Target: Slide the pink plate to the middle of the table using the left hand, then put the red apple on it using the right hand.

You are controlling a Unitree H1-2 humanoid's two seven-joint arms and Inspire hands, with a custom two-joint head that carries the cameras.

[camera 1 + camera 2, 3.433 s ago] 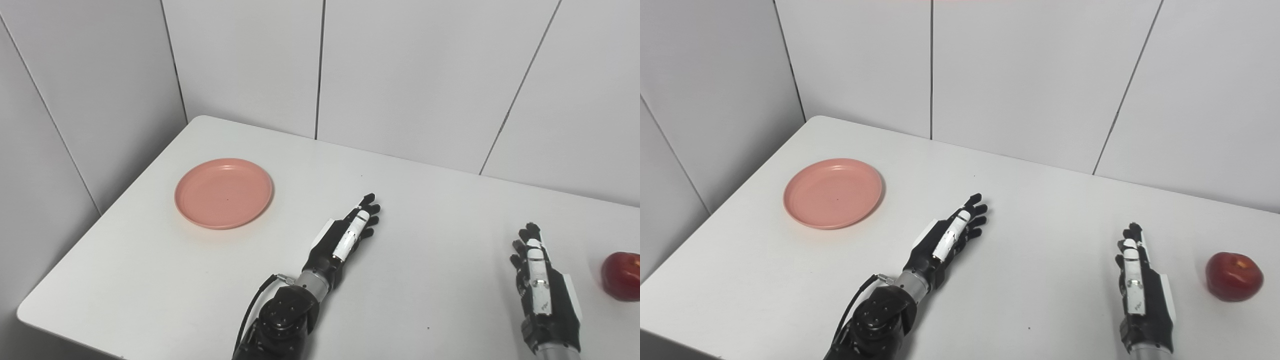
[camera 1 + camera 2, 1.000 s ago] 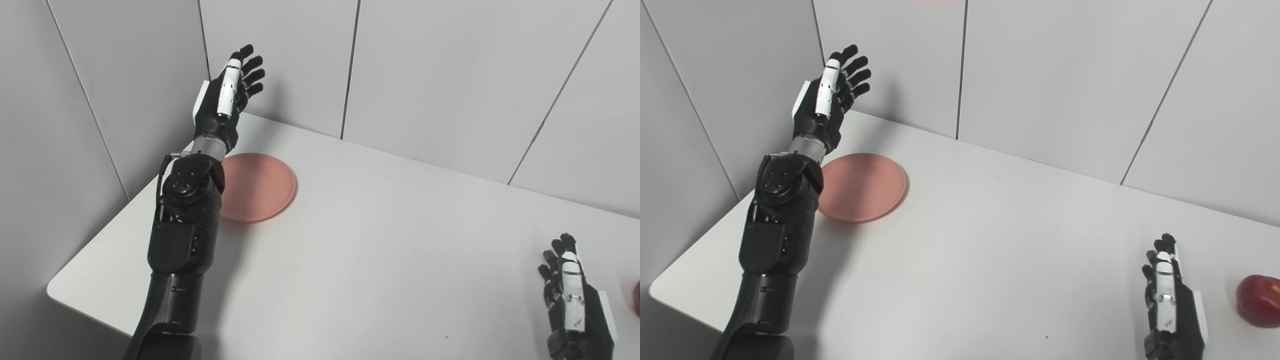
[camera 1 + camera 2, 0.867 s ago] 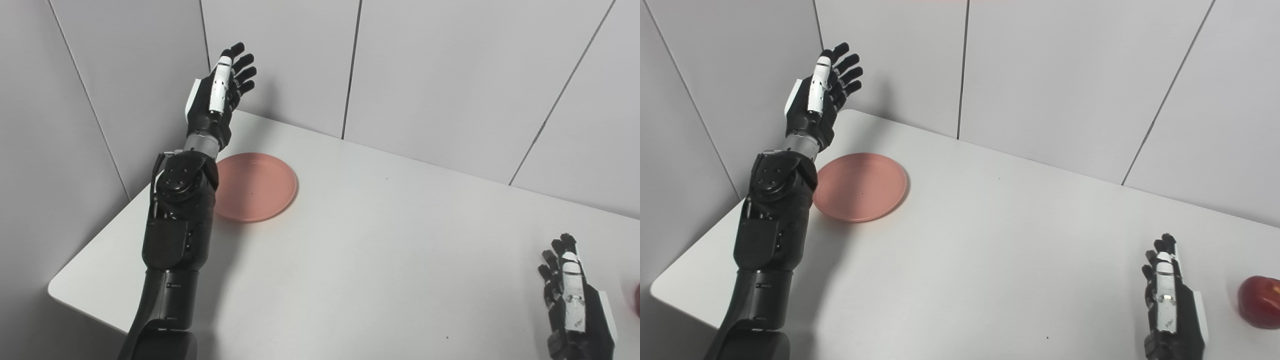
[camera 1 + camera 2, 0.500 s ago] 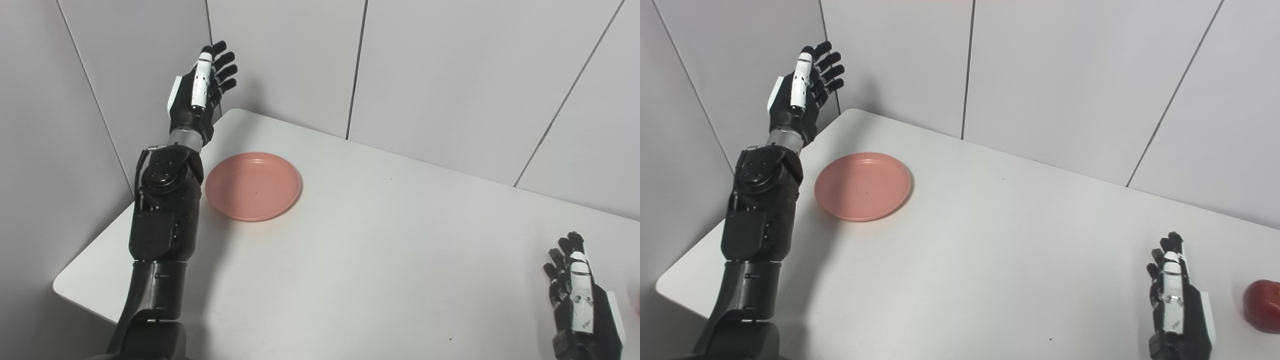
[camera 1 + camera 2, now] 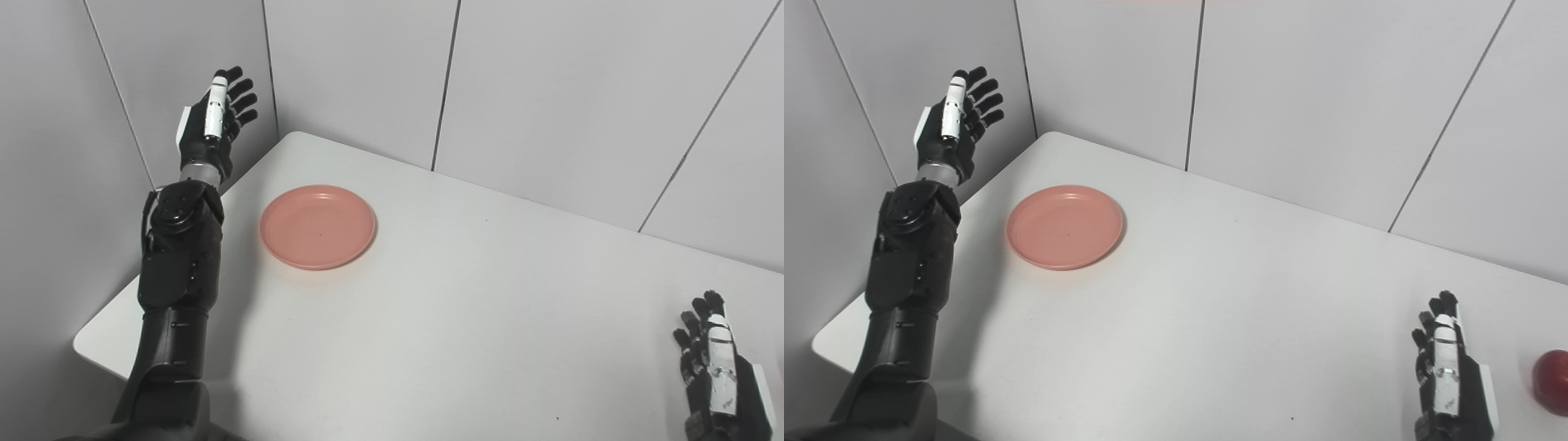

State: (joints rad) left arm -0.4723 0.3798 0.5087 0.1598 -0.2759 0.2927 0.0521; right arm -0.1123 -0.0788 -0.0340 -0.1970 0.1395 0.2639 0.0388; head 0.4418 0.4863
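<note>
Pink plate [image 5: 318,226] far-left — red apple [image 5: 1552,374] right edge

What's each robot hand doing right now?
Left robot hand: open, raised, holding nothing.
Right robot hand: open, holding nothing, beside the red apple.

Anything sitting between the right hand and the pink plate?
No: between the right hand and the pink plate only bare white table shows, in both eye views.

The plate [image 5: 1064,226] lies on the surface [image 5: 1213,318] near its far left corner. The left hand [image 5: 953,125] is raised left of the plate, beyond the surface's edge. The right hand [image 5: 1448,373] rests near the front right, the apple [image 5: 1552,375] just right of it.
</note>
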